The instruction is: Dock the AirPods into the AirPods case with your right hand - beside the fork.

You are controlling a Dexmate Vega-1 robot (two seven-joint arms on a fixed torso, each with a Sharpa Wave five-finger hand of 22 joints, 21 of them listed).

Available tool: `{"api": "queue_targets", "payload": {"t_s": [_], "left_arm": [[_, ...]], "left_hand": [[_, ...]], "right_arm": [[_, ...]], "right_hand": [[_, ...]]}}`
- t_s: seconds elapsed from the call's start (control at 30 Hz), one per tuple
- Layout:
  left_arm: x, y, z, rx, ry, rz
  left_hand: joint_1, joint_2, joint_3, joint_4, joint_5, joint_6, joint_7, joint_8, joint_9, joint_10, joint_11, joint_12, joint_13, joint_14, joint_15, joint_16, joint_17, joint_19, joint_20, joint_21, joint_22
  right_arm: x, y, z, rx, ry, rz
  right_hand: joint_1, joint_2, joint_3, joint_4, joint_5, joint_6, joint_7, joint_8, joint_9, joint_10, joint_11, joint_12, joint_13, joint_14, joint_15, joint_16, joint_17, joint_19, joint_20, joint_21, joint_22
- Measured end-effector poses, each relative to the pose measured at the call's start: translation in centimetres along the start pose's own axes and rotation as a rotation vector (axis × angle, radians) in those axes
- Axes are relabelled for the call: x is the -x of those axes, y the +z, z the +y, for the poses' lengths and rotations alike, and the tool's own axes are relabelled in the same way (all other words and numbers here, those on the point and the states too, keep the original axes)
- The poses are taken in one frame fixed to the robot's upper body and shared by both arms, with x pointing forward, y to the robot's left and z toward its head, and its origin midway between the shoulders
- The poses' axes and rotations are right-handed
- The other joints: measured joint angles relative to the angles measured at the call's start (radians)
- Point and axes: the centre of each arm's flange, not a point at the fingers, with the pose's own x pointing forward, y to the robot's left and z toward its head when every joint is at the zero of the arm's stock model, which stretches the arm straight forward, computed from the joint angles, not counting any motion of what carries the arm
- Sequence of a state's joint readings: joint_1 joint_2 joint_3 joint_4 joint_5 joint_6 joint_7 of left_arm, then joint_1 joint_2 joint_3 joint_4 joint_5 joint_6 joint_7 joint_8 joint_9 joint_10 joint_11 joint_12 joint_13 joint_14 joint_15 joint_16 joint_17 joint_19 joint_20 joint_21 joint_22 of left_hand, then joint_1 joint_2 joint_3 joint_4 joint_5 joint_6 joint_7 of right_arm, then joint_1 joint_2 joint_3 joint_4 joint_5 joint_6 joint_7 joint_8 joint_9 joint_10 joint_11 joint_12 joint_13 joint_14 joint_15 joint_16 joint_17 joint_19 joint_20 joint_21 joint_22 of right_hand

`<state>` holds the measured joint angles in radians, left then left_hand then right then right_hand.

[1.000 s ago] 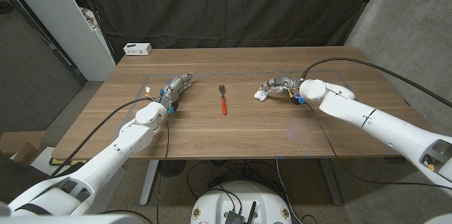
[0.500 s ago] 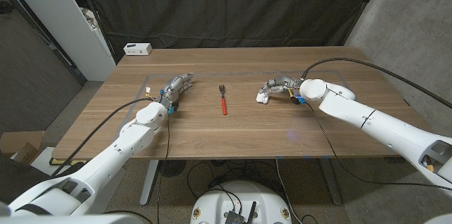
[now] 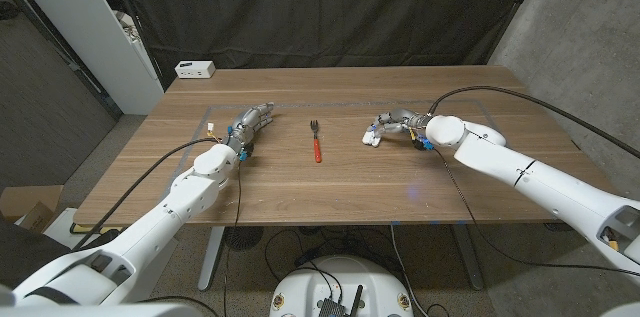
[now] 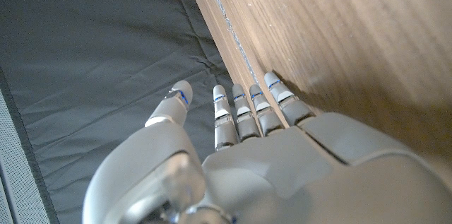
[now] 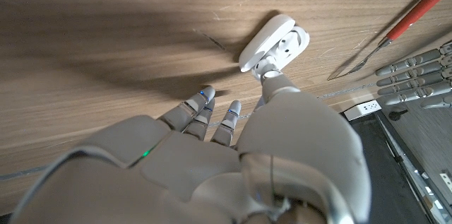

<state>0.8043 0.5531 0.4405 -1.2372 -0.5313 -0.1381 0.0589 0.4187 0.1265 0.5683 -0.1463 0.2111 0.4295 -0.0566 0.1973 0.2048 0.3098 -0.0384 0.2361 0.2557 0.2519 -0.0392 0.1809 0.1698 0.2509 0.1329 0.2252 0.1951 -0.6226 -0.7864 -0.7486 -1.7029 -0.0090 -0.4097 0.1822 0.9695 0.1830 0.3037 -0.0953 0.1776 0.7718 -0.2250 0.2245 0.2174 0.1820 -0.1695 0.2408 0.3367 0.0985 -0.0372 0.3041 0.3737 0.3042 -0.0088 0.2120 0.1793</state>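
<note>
AirPods case (image 5: 274, 44): one, lid open, at your right hand (image 5: 212, 160)'s thumb tip, probably touching; fingers loosely curled, gripping nothing. One fork (image 3: 316, 141) lies beyond it; sockets visible from the wrist.

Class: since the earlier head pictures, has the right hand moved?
Barely: the right hand stays at the AirPods case, right of the fork; its forearm drew slightly nearer.

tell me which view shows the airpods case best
The right wrist view: the AirPods case is close up, lid open, with the right hand fingertip touching it. The head view shows it only as a small white shape right of the fork.
</note>
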Motion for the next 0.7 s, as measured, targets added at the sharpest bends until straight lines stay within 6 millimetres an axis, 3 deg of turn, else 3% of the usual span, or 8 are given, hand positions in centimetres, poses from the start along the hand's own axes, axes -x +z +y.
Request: {"api": "queue_targets", "payload": {"t_s": [0.07, 0.17, 0.3, 0.43, 0.57, 0.7], "left_arm": [[0.0, 0.0, 0.0, 0.001, -0.001, -0.002], [-0.1, -0.1, 0.0, 0.003, -0.002, -0.002], [-0.2, -0.2, 0.1, 0.005, -0.005, -0.004], [-0.4, -0.2, 0.2, 0.006, -0.008, -0.006], [-0.5, -0.2, 0.4, 0.004, -0.010, -0.006], [-0.5, -0.2, 0.4, 0.003, -0.013, -0.007]], "left_hand": [[0.000, 0.000, 0.000, 0.000, 0.000, 0.000, 0.000, 0.000, 0.000, 0.000, 0.000, 0.000, 0.000, 0.000, 0.000, 0.000, 0.000, 0.000, 0.000, 0.000, 0.000], [0.000, 0.000, 0.000, 0.000, 0.000, 0.000, 0.000, 0.000, 0.000, 0.000, 0.000, 0.000, 0.000, 0.000, 0.000, 0.000, 0.000, 0.000, 0.000, 0.001, 0.000], [0.000, 0.000, 0.000, 0.000, 0.000, 0.000, 0.000, 0.000, 0.000, 0.000, 0.000, 0.000, 0.000, 0.000, 0.000, 0.000, 0.000, 0.000, 0.000, 0.001, 0.000], [0.000, 0.000, 0.000, 0.000, 0.000, 0.000, 0.000, 0.000, 0.000, 0.000, 0.000, 0.000, 0.000, 0.000, 0.000, 0.000, -0.001, 0.000, 0.000, 0.002, 0.000], [0.000, 0.000, 0.000, 0.000, 0.000, 0.000, 0.000, 0.000, 0.000, 0.000, 0.000, 0.000, 0.000, 0.000, 0.000, 0.000, -0.002, 0.000, 0.000, 0.004, 0.000], [0.000, 0.000, 0.000, 0.000, 0.000, 0.000, 0.000, 0.000, 0.000, 0.000, 0.000, 0.000, 0.000, 0.000, 0.000, 0.000, -0.002, 0.000, 0.000, 0.004, 0.000]], "right_arm": [[0.2, 0.2, 0.1, -0.011, -0.012, -0.011], [0.5, 0.7, 0.1, -0.029, -0.042, -0.035], [1.0, 1.2, 0.4, -0.053, -0.071, -0.059], [1.4, 1.4, 0.1, -0.057, -0.075, -0.073], [1.8, 1.4, -0.4, -0.041, -0.038, -0.077], [2.0, 1.5, -1.1, -0.001, 0.015, -0.064]], "right_hand": [[0.002, -0.002, 0.001, -0.006, 0.000, -0.011, 0.000, 0.000, 0.001, 0.000, 0.008, 0.000, 0.000, 0.006, 0.001, 0.006, -0.001, 0.019, 0.019, 0.003, 0.003], [-0.004, -0.028, -0.010, -0.018, 0.000, -0.037, 0.001, -0.012, 0.004, 0.011, 0.022, 0.000, 0.000, 0.021, 0.000, 0.007, -0.007, 0.040, 0.029, 0.008, 0.004], [-0.005, -0.037, -0.017, -0.025, 0.000, -0.068, 0.002, -0.024, 0.004, 0.002, 0.035, 0.000, 0.005, 0.029, 0.000, 0.007, -0.012, 0.050, 0.035, 0.016, 0.004], [-0.005, -0.036, -0.018, -0.029, 0.000, -0.146, 0.003, -0.044, 0.003, -0.043, 0.030, -0.017, 0.009, -0.012, 0.000, -0.003, -0.012, 0.022, 0.028, -0.001, 0.002], [0.024, -0.010, 0.007, -0.054, 0.016, -0.213, 0.001, -0.047, -0.004, -0.108, 0.028, -0.037, 0.009, -0.069, 0.003, -0.030, -0.019, -0.019, 0.031, -0.012, 0.002], [0.071, -0.015, 0.043, -0.078, 0.035, -0.265, 0.002, -0.047, -0.009, -0.164, 0.026, -0.048, 0.006, -0.107, 0.004, -0.056, -0.030, -0.055, 0.036, -0.020, 0.002]]}}
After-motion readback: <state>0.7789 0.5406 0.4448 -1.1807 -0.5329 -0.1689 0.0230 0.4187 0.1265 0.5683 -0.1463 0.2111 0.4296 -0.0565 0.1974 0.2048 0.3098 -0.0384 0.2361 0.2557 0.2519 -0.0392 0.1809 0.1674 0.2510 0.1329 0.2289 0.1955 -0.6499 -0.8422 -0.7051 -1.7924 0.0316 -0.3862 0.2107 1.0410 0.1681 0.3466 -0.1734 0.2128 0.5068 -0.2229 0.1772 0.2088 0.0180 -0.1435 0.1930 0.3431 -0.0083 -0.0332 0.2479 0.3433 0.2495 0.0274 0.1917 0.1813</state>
